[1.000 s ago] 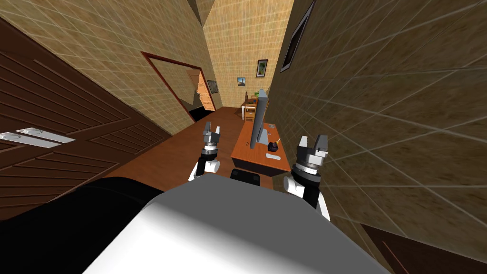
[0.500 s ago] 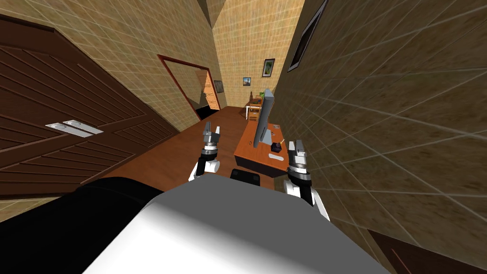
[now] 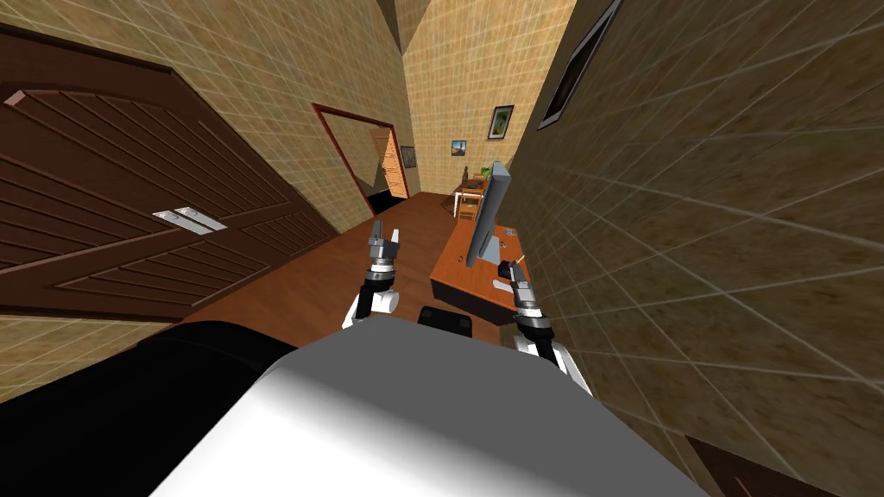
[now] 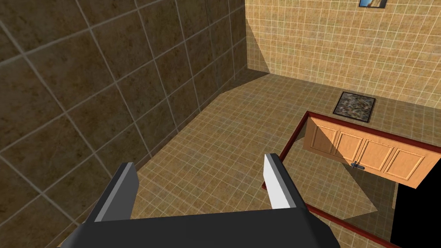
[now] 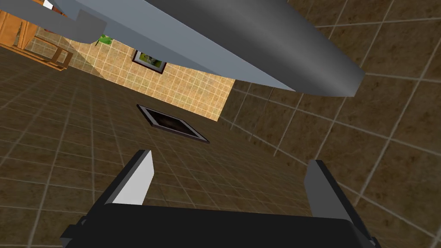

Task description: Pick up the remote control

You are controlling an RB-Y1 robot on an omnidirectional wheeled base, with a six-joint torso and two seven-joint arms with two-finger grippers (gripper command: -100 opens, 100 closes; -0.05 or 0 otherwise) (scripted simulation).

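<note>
A small pale flat thing (image 3: pixel 500 283), likely the remote control, lies at the near end of an orange-brown table (image 3: pixel 462 278) against the right-hand wall. A tall grey flat screen (image 3: pixel 489 214) stands on that table; its grey slab (image 5: pixel 241 38) crosses the right wrist view above my fingers. My right gripper (image 3: pixel 516 274) hovers over the table's near right corner, just beside the pale thing, open with nothing between its fingers (image 5: pixel 140 178). My left gripper (image 3: pixel 384 235) is raised over the brown floor left of the table, open and empty.
A tiled wall (image 3: pixel 691 259) runs close along the table's right side. A dark brown panelled door (image 3: pixel 129 224) is on the left, a red-framed doorway (image 3: pixel 367 164) farther on. A small chair and desk (image 3: pixel 469 200) stand beyond the table. Brown floor lies between.
The whole head picture has shifted, so I have moved. My right gripper has swung left from beside the wall to over the table's near end, still open. The left arm holds its pose.
</note>
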